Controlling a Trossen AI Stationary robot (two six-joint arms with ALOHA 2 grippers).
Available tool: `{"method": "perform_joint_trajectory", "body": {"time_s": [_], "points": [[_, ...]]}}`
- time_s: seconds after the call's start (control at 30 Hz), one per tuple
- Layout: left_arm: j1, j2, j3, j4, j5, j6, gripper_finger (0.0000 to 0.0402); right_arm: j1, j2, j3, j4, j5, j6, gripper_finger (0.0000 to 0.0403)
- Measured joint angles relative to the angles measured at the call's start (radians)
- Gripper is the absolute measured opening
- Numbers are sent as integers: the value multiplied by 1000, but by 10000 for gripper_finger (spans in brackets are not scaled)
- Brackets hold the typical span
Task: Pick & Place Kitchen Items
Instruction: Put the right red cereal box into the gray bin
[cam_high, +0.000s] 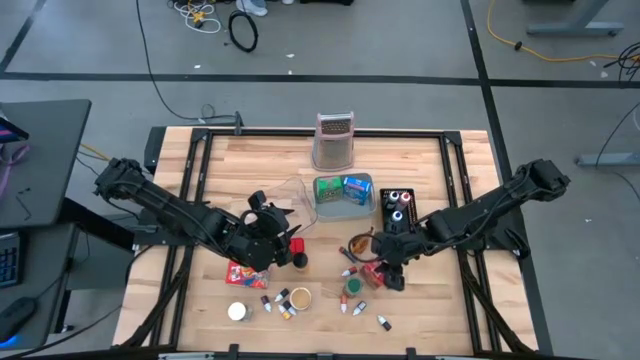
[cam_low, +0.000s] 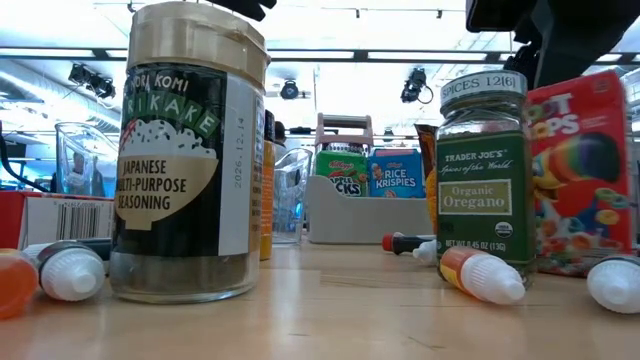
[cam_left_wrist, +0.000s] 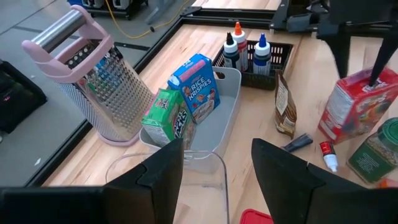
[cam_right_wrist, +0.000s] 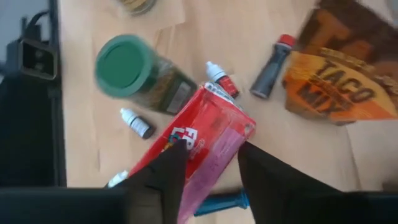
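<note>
A red cereal box (cam_right_wrist: 199, 143) stands near the table's middle right, also seen in the low view (cam_low: 580, 170). My right gripper (cam_right_wrist: 211, 168) comes down on it from above (cam_high: 385, 265) and is closing on its top. Beside the box stand a green-lidded oregano jar (cam_right_wrist: 140, 71) and a taco mix packet (cam_right_wrist: 336, 74), with small dropper bottles (cam_right_wrist: 137, 121) lying around. My left gripper (cam_left_wrist: 217, 168) hangs open left of the middle (cam_high: 278, 232), over a clear container (cam_left_wrist: 199, 165), with nothing between its fingers. My right gripper has the red cereal box's top end (cam_right_wrist: 208, 134) between its two fingers, one on each broad side. The fingers (cam_left_wrist: 376, 68) come from above, slanting down. The box stands nearly upright with its bottom end (cam_low: 575, 262) on the table.
A tall metal grater (cam_high: 335, 140) stands at the far middle. A grey tray (cam_left_wrist: 233, 81) in front of it holds two small cereal boxes, and a black tray (cam_left_wrist: 283, 53) holds dropper bottles. A seasoning jar (cam_low: 190, 150), a red packet (cam_high: 240, 272) and small bottles (cam_high: 285, 300) lie near the front edge.
</note>
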Motion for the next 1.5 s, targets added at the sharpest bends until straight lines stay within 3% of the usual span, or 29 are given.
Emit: {"method": "perform_joint_trajectory", "body": {"time_s": [0.27,0.33,0.57,0.83,1.03,1.23,1.5], "points": [[0,0,0,0,0,6,198,-9,1,-2,15,1,-28,23],[0,0,0,0,0,17,198,-14,2,-2,24,0,-43,9],[0,0,0,1,0,34,198,-33,-2,44,-11,-31,-175,5],[0,0,0,3,14,70,198,-42,-5,307,-274,-11,-357,3],[0,0,0,3,32,70,198,-92,-6,483,-352,-12,-523,3],[0,-1,1,3,52,70,198,-200,-9,606,-374,-26,-688,3],[0,-1,1,3,53,70,198,-449,19,558,-375,-129,-818,3]]}}
